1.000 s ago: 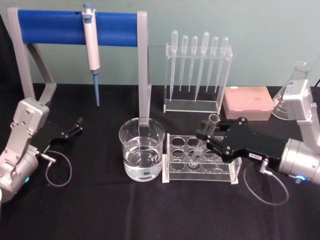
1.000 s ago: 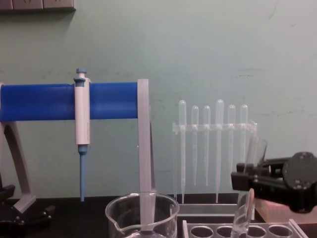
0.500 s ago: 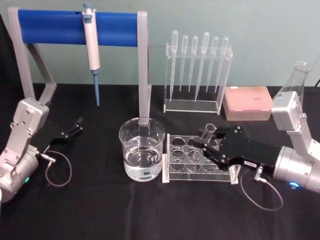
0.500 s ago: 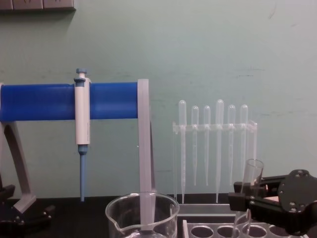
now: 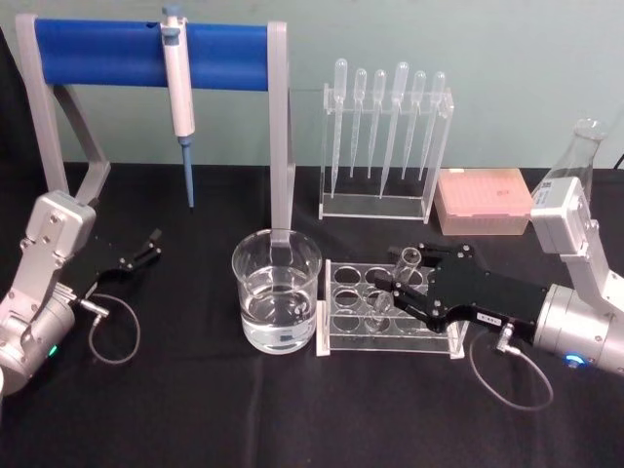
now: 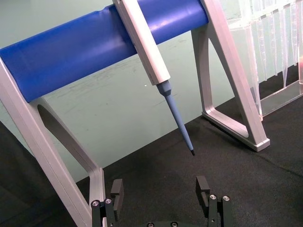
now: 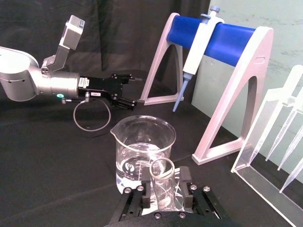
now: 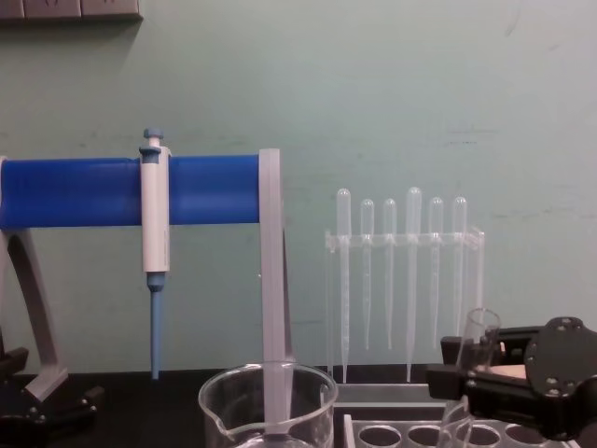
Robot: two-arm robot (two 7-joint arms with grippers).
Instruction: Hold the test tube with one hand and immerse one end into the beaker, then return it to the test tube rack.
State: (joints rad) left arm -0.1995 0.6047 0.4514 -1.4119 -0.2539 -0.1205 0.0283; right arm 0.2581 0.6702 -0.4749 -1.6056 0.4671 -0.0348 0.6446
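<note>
My right tool (image 5: 395, 286) is opening around the test tube (image 5: 391, 287), tilted, its round end apparently in a rack (image 5: 390, 327) hole beneath me; the beaker (image 5: 276, 291) stands just beyond. I judge the return nearly done: next, finish releasing and withdraw. My left tool (image 5: 151, 244) rests spread, far off.

Clear acrylic tube rack (image 5: 390, 331) sits right under the right claw (image 5: 398, 286) tips on the black counter (image 5: 292, 409); pipette stand (image 5: 385, 146) with six plastic pipettes is behind the claw, pink tip box (image 5: 484, 200) just right of that stand, glass flask (image 5: 575, 166) further right at the edge. Blue-bar holder (image 5: 151, 54) with silver legs stands well left of the claw, white-and-blue pipettor (image 5: 178, 93) hanging from the bar, tip down.
</note>
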